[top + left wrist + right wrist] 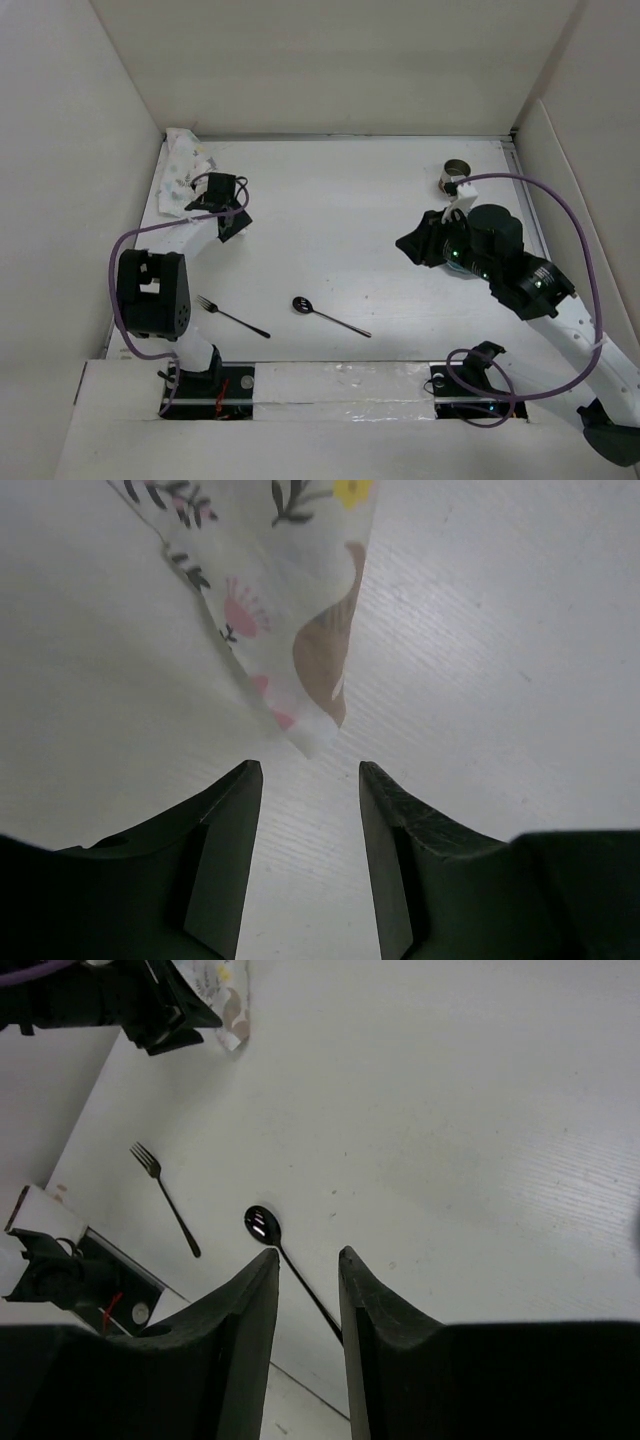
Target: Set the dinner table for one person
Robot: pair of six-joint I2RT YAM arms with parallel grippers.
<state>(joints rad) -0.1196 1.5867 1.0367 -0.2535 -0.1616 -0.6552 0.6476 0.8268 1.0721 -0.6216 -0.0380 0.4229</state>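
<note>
The white desk (330, 210) is seen filling the middle of the top view, walled by white panels on three sides, with its long axis running left to right and its near long edge at the arm bases. A printed mat (183, 170) is bunched up in the far left corner of the desk; its pattern of flowers and leaves is shown close up in the left wrist view (300, 600).

The left end effector (232, 215) is held just beside the mat. Its fingers are partly open with nothing between them (305, 770), and a corner of the mat is seen just beyond the tips. The right end effector (412, 245) is held over the right half of the desk; its fingers are parted by a narrow gap (308, 1255) and nothing is gripped.

A metal cup (457, 175) is stood near the far right corner. A dark spoon (328, 315) and a fork (230, 316) are laid near the near edge, handles angled toward the right.
</note>
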